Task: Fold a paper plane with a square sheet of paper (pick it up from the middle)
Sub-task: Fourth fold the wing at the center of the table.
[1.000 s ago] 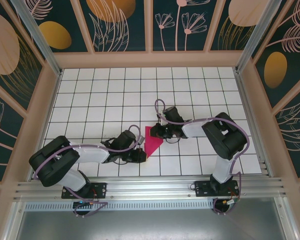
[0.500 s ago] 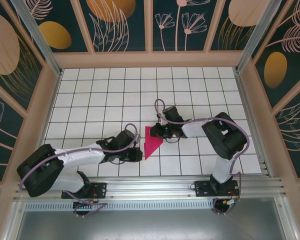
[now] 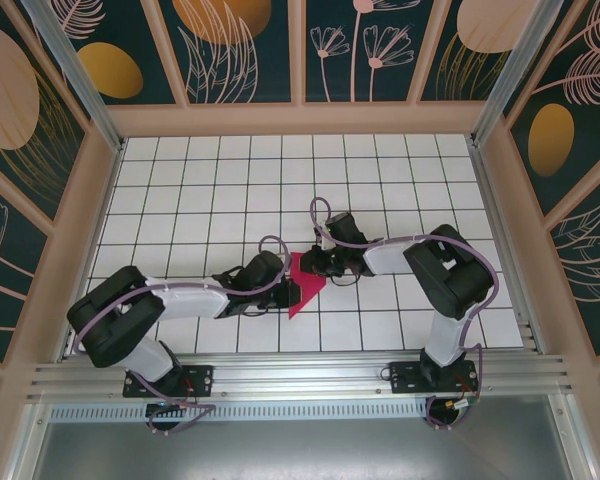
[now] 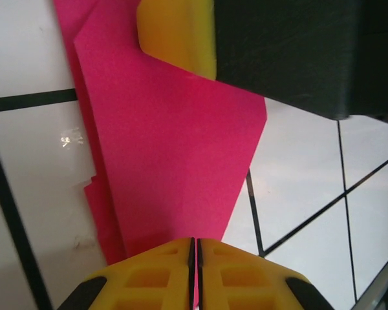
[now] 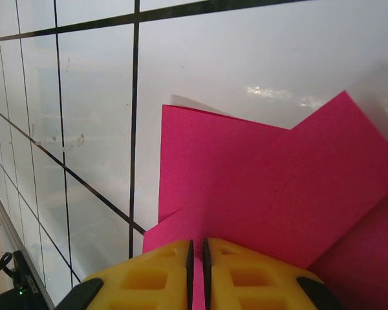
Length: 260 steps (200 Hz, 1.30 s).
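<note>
Plain white gridded worktop [image 3: 180, 190], patterned walls around. Near the front, my left tool [image 4: 195, 244] is nearly shut over the folded pink paper [image 3: 308, 284]; just beyond, my right tool [image 5: 197, 244] presses down on its far side. The paper looks light, limp and easily creased, so I'd grip near the folds.

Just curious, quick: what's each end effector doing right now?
left end effector: nearly shut over the pink paper.
right end effector: pressing down on the pink paper.

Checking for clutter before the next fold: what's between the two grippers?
The folded pink paper, seen from the top view; left gripper is over it and right gripper presses it down, jaws nearly shut.
</note>
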Each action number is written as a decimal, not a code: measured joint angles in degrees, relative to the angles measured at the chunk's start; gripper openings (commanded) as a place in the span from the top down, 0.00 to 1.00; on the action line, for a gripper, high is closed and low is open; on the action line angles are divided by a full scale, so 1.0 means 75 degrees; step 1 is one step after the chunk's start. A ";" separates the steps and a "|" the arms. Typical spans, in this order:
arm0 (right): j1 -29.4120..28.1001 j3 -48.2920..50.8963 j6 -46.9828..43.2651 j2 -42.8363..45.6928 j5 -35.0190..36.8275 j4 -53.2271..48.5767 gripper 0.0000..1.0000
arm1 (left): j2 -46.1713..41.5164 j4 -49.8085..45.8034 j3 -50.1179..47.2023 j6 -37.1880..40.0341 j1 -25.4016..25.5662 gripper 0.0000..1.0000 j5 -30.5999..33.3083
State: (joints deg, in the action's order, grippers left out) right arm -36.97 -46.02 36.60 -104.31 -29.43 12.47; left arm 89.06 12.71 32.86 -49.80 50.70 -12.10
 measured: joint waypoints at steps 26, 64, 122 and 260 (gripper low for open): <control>0.0000 0.0000 0.0006 0.0012 0.0000 0.0003 0.81 | 0.0213 0.0055 -0.0003 -0.0052 0.0000 0.92 -0.0064; -0.0026 0.0245 0.0067 0.0361 0.0268 -0.0070 0.80 | 0.0277 0.0388 -0.0227 -0.0227 -0.0003 0.98 -0.0055; -0.0303 0.0425 0.0146 0.0796 0.0323 -0.0259 0.84 | 0.0262 0.0662 -0.0361 -0.0262 0.0000 1.00 -0.0032; -0.0580 0.0061 0.0312 0.0338 0.0525 -0.0676 0.84 | 0.0259 0.0799 -0.0449 -0.0259 0.0047 1.00 0.0102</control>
State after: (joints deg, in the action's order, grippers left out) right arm -41.32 -45.56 38.94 -101.78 -25.50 7.40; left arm 91.00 18.70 29.50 -51.75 51.05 -11.33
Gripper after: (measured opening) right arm 0.158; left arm 0.071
